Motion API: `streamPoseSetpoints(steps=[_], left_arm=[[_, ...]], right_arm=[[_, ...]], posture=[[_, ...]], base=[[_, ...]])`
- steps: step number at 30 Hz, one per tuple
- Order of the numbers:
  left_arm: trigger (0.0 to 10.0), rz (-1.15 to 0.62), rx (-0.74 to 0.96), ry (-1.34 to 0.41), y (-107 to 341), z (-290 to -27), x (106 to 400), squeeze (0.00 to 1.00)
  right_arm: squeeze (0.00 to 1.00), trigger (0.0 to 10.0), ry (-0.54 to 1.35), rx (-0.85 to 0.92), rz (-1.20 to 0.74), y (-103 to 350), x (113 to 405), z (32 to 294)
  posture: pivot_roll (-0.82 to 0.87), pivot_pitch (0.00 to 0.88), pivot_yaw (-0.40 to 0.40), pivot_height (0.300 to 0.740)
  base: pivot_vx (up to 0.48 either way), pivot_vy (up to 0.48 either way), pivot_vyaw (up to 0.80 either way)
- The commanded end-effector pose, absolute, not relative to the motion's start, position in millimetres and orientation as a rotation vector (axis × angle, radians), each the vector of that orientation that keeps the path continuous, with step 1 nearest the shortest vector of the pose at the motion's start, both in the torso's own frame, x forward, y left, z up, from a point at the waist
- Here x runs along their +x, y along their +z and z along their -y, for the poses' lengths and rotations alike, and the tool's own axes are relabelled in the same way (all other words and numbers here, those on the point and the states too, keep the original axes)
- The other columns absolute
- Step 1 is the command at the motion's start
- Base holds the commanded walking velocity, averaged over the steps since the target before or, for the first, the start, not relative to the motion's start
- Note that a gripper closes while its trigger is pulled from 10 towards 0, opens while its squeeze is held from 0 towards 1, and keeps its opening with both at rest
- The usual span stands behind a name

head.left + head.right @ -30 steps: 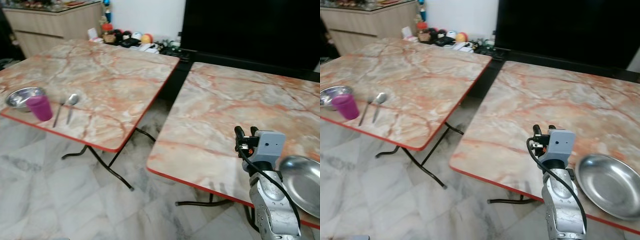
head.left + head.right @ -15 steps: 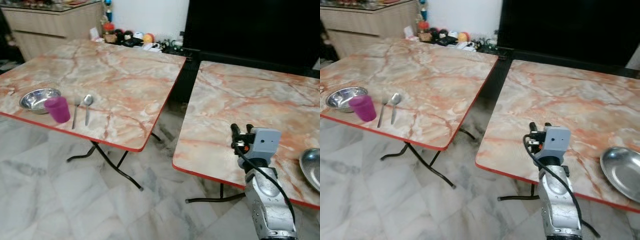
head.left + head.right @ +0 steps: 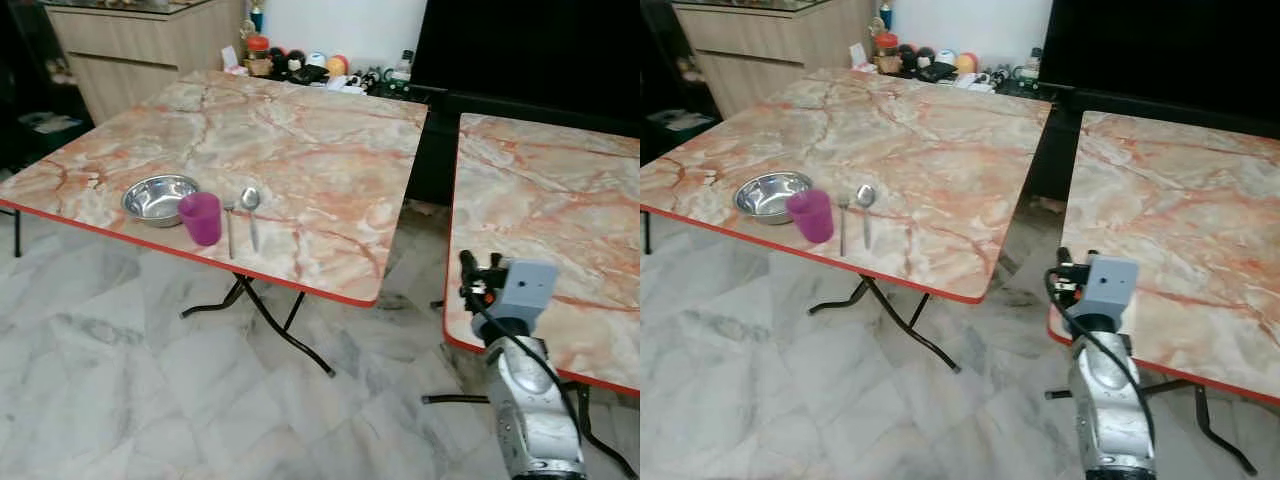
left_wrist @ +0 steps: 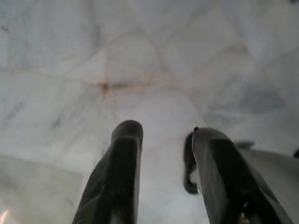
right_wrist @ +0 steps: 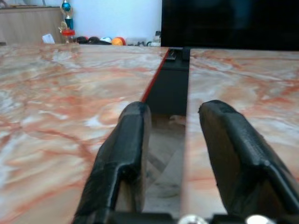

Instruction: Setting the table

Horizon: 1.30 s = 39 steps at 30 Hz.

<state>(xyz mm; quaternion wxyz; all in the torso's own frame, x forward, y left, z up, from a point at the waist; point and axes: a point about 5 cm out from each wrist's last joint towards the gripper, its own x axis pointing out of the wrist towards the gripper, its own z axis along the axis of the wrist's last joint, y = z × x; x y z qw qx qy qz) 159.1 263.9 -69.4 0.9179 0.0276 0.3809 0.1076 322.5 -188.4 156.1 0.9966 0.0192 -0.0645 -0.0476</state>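
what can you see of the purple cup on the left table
The purple cup looks like translucent magenta plastic, a plain tumbler without a handle, widening toward the rim. It stands upright, mouth up, near the red front edge of the marble-patterned left table. A steel bowl sits close beside it on one side, a fork and spoon on the other. No gripper touches it.
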Motion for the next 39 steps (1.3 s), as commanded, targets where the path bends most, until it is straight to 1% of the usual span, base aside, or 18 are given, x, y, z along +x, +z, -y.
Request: streamPoseSetpoints(steps=[1, 23, 27, 32, 39], left_arm=[[10.0, -0.827, 0.048, 0.242, -74.6, -267.1, 145.6, 0.0], [10.0, -0.823, 0.04, 0.245, -75.1, -266.2, 144.6, 0.0], [10.0, -0.82, 0.04, 0.247, -74.8, -266.6, 144.8, 0.0], [10.0, -0.813, 0.047, 0.236, -74.2, -266.5, 145.6, 0.0], [10.0, -0.809, 0.047, 0.234, -74.0, -266.1, 146.1, 0.0]], right_arm=[[0.0, 10.0, -0.068, 0.055, 0.16, 161.7, 323.4, 180.0], [0.0, 10.0, -0.066, 0.059, 0.173, 163.5, 325.2, 175.2], [0.0, 10.0, -0.048, 0.07, 0.166, 160.1, 322.7, 169.0], [0.0, 10.0, -0.039, 0.088, 0.14, 150.8, 316.0, 162.7], [0.0, 10.0, -0.033, 0.092, 0.13, 147.9, 314.0, 160.8]], posture=[[0.05, 0.158, -0.028, 0.74], [0.05, 0.164, -0.032, 0.74], [0.06, 0.163, -0.032, 0.74], [0.06, 0.163, -0.031, 0.74], [0.06, 0.163, -0.031, 0.74]], base=[[0.0, 0.48, 0.0], [0.0, 0.48, 0.0], [0.0, 0.448, 0.0], [0.0, 0.0, 0.0], [0.0, 0.0, 0.0]])
